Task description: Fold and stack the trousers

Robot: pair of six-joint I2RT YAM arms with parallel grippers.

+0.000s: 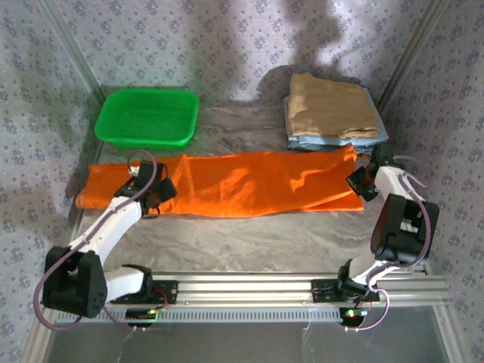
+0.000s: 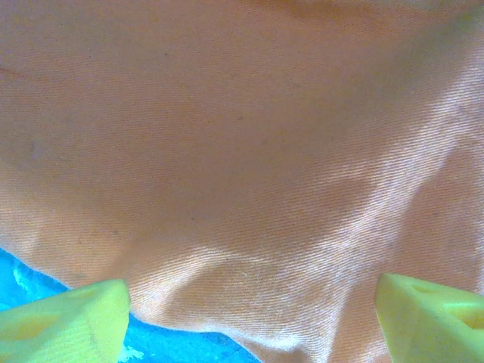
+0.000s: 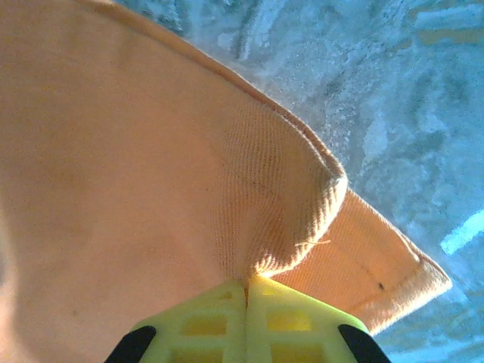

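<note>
Right up close, the right gripper has its yellow fingers clamped together on a bunched corner of the orange trousers, which stretch as a long band from 9 to 3 o'clock across the table. Bare room runs along their near edge at 6, while the green basket at 11 and the folded stack at 1 crowd the far edge. The left gripper sits fingers wide apart over the cloth near 9; can't tell if it touches.
</note>
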